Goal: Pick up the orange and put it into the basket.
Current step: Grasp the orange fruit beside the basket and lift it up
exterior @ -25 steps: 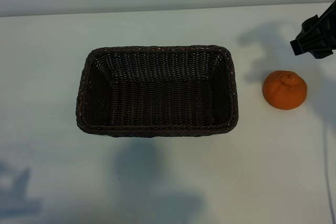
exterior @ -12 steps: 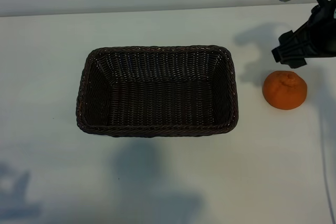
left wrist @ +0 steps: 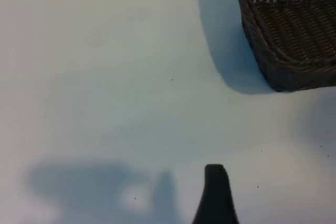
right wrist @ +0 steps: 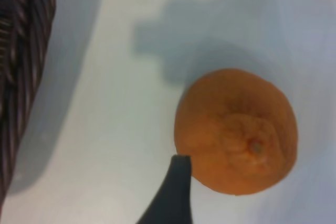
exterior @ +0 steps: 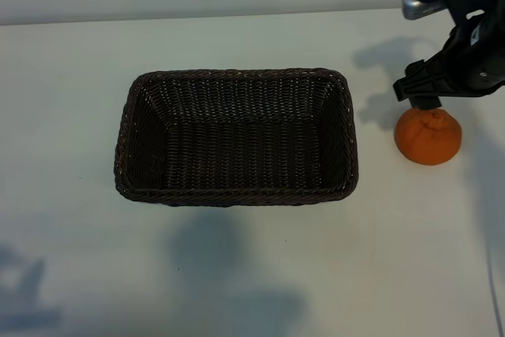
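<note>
The orange [exterior: 428, 136] lies on the white table to the right of the dark brown wicker basket [exterior: 237, 192], which has nothing in it. My right gripper [exterior: 424, 94] hangs just over the orange's far side, open. In the right wrist view one dark finger [right wrist: 176, 190] reaches the orange's [right wrist: 236, 129] edge; the other finger is out of frame, and the basket's wall [right wrist: 21, 51] shows at the side. The left arm is out of the exterior view. One finger [left wrist: 216, 195] of my left gripper shows over bare table, far from the basket's corner [left wrist: 294, 30], holding nothing.
The white table [exterior: 252, 274] stretches all round the basket. Its far edge meets a pale wall behind. A thin cable [exterior: 494, 258] runs along the right edge. Arm shadows fall near the front left corner.
My right gripper has come in from the right edge, moving left and down until it is over the orange's far side. Orange, basket and left gripper have stayed put.
</note>
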Available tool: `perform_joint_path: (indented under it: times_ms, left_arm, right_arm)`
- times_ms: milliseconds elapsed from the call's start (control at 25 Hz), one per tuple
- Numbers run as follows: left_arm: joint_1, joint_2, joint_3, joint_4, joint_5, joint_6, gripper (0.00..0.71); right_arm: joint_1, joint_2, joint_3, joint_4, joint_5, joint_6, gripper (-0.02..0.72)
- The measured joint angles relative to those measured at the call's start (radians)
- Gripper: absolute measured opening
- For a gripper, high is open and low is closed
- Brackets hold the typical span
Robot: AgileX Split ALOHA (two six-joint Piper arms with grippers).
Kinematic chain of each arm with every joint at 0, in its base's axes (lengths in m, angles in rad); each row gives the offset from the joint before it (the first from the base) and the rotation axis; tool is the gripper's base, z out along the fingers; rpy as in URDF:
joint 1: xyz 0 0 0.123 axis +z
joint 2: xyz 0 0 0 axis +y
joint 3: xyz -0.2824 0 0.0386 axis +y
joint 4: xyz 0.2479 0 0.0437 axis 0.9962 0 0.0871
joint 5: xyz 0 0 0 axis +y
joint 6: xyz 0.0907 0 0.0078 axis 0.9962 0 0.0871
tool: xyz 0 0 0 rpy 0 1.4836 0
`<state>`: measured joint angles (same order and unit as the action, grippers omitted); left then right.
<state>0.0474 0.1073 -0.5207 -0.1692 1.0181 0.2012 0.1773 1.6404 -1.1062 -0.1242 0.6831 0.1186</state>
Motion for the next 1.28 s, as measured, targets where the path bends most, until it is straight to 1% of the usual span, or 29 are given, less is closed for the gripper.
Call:
perform_joint_path:
  times_ms: [280, 640, 800, 960, 1160, 1280]
  left_arm:
    - [0.000, 0.000, 0.000, 0.000, 0.000, -0.001, 0.552]
    - [0.000, 0.000, 0.000, -0.001, 0.000, -0.001, 0.552]
    - [0.000, 0.000, 0.000, -0.001, 0.001, -0.002, 0.552]
    - [0.000, 0.000, 0.000, -0.001, 0.001, -0.002, 0.552]
    - [0.000, 0.000, 0.000, -0.001, 0.001, -0.002, 0.552]
    - [0.000, 0.000, 0.000, -0.001, 0.001, -0.002, 0.552]
  right_arm:
    - [0.000, 0.093, 0.000, 0.001, -0.021, 0.000, 0.698]
    - [0.000, 0.188, 0.000, 0.001, -0.092, 0.001, 0.685]
    - [0.000, 0.189, 0.000, 0.000, -0.108, 0.002, 0.647]
    - [0.000, 0.189, 0.000, -0.021, -0.114, 0.011, 0.603]
    - [0.000, 0.191, 0.000, -0.078, -0.117, 0.051, 0.596]
    - [0.000, 0.202, 0.000, -0.092, -0.113, 0.057, 0.591]
